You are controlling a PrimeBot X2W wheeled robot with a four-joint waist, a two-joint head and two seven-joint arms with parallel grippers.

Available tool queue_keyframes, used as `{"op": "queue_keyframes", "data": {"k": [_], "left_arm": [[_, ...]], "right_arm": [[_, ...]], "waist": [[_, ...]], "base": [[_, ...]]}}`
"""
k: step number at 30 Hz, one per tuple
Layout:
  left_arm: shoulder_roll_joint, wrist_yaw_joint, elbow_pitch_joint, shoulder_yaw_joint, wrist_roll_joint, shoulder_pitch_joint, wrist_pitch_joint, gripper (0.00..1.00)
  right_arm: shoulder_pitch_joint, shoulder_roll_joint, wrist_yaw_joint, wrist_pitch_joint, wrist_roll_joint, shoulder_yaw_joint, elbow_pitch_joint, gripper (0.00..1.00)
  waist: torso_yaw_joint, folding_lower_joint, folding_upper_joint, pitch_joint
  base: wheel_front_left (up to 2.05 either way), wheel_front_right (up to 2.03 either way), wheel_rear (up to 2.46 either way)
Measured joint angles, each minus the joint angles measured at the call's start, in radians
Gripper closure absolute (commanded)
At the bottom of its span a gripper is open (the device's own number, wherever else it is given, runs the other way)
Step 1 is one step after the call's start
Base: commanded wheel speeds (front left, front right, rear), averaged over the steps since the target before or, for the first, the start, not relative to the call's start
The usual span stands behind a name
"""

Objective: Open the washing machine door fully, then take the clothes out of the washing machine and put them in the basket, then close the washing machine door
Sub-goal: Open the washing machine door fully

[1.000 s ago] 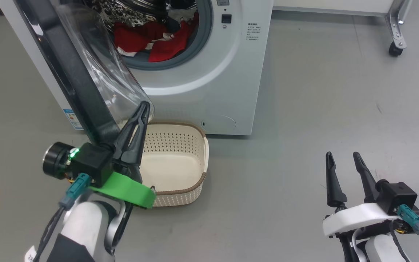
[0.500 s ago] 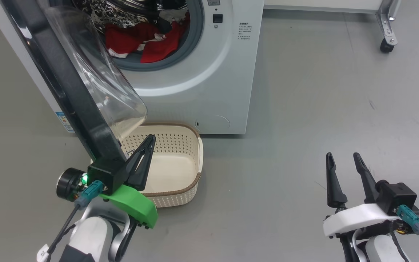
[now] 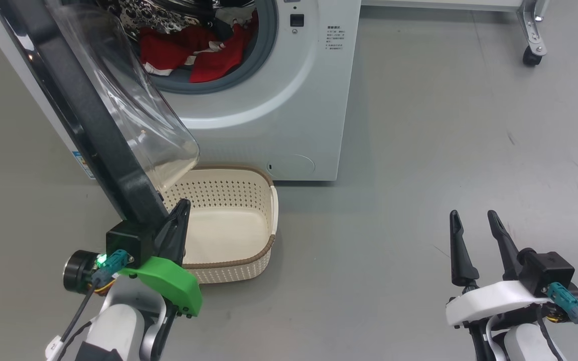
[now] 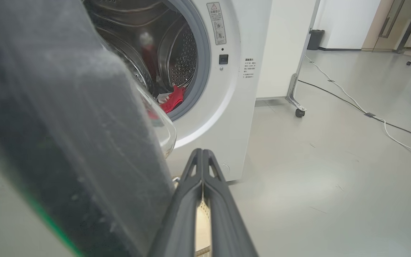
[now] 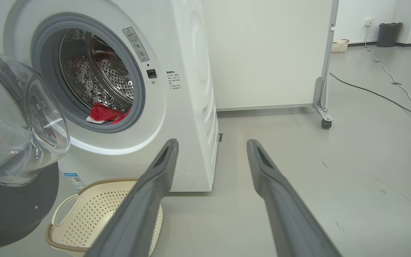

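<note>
**Black rim edge-on, door only part of the way round**

Glossy black and seen almost edge-on from my head, the washing machine door (image 3: 93, 125) stands out from the front of the washing machine (image 3: 289, 100). Its long line runs from the hinge side at the upper left of that view down towards me. Its glass bowl (image 3: 153, 125) bulges to my right, facing the porthole side and hanging above the basket (image 3: 264, 250). I judge the door about square to the machine's front, so it has more swing left before it counts as fully open.

My left gripper (image 3: 183, 204) has its two fingers pressed together with nothing between them. It sits just beside the door's lowest edge, on the bowl side and over the basket's near left corner – a sensible place for a closed tool to nudge the rim outward. I cannot tell whether it touches the rim. My right gripper (image 3: 472, 214) waits well apart over bare floor (image 3: 419, 150), fingers spread and empty, pointing towards the machine.

The red clothes (image 3: 208, 60) lie low in the steel drum (image 3: 143, 10), a fold draped on the grey gasket (image 3: 264, 50). The basket stands mouth-up and empty on the floor directly before the machine – placed, I reckon, so garments travel the shortest way
</note>
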Motion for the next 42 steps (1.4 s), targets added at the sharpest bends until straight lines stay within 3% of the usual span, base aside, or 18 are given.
{"op": "queue_keyframes", "data": {"k": [18,42], "left_arm": [[-0.009,0.016,0.055,0.0,0.0,-0.005,-0.016,1.0],[-0.02,0.026,0.113,-0.001,-0.038,-0.017,-0.07,1.0]], "right_arm": [[0.0,0.009,0.009,0.0,-0.009,-0.02,0.007,0.0],[0.019,0.016,0.026,0.0,-0.02,-0.032,0.015,0.0]], "waist": [[0.017,0.0,0.0,0.006],[0.152,0.0,0.0,-0.002]], "base": [[0.0,0.0,0.0],[0.0,0.0,0.0]]}}
